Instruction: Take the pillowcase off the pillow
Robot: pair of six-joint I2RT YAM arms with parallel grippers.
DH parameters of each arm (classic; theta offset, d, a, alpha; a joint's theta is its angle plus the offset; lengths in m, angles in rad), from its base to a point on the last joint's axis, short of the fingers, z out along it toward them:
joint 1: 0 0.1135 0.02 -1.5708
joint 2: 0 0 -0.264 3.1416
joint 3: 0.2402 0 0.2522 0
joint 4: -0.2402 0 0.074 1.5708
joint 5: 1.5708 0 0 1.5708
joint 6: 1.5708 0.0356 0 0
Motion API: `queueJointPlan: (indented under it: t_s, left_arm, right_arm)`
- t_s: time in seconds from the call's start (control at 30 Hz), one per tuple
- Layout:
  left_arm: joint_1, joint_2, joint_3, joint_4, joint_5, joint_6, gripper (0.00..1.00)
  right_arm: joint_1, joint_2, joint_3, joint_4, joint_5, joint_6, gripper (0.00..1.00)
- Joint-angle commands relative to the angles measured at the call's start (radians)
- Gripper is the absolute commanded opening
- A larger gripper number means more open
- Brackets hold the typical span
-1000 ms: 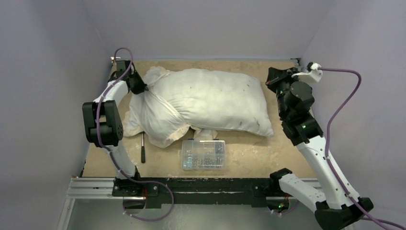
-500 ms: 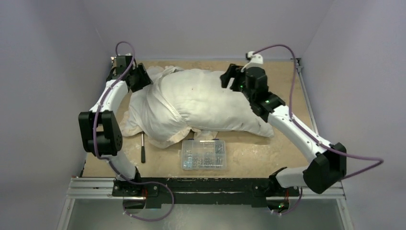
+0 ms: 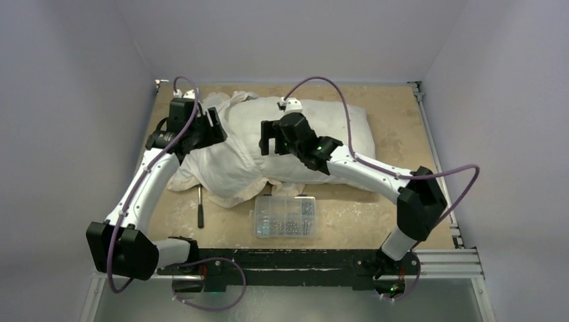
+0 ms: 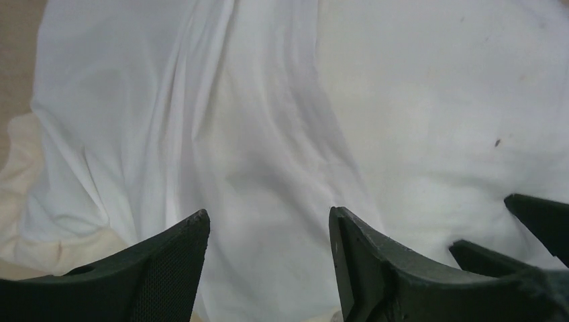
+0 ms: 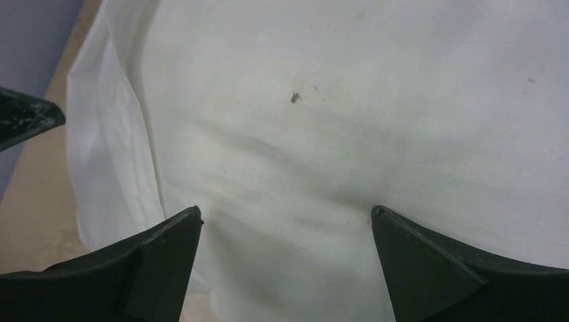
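Note:
The plump off-white pillow (image 3: 335, 124) lies across the middle of the table. Its left end sits inside the cream-white pillowcase (image 3: 225, 168), which is wrinkled and bunched there. My left gripper (image 3: 218, 127) hovers open over the pillowcase's folds (image 4: 201, 134), nothing between its fingers (image 4: 267, 221). My right gripper (image 3: 268, 137) stands wide open just above the pillow's middle (image 5: 369, 100), empty (image 5: 285, 215). The pillowcase's edge (image 5: 114, 147) shows at the left of the right wrist view. The two grippers face each other, close but apart.
A clear plastic box of small parts (image 3: 285, 216) sits in front of the pillow. A dark-handled tool (image 3: 200, 206) lies left of the box. The tan table (image 3: 389, 201) is walled at the back and both sides.
The left gripper has risen over the pillow's left end, and the right arm has swung in over the pillow from the far right side. Both grippers have opened; the left has let go of the pillowcase's bunched end.

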Motion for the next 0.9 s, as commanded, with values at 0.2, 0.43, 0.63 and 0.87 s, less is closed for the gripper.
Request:
queueJointPlan:
  t_s: [0.2, 0.43, 0.63, 0.87]
  left_arm:
    - [-0.067, -0.067, -0.139, -0.016, 0.095, -0.088, 0.65]
    - [-0.112, -0.063, -0.175, 0.06, 0.117, -0.141, 0.65]
    - [-0.162, -0.028, -0.197, 0.087, 0.051, -0.159, 0.65]
    - [-0.192, -0.006, -0.279, 0.136, -0.024, -0.168, 0.34]
  right_arm:
    - [0.026, 0.183, 0.071, -0.103, 0.141, 0.044, 0.41]
    - [0.026, 0.206, 0.111, -0.092, 0.142, 0.046, 0.0]
    - [0.026, 0.201, 0.12, -0.09, 0.148, 0.054, 0.0]
    - [0.025, 0.184, 0.121, -0.105, 0.182, 0.074, 0.0]
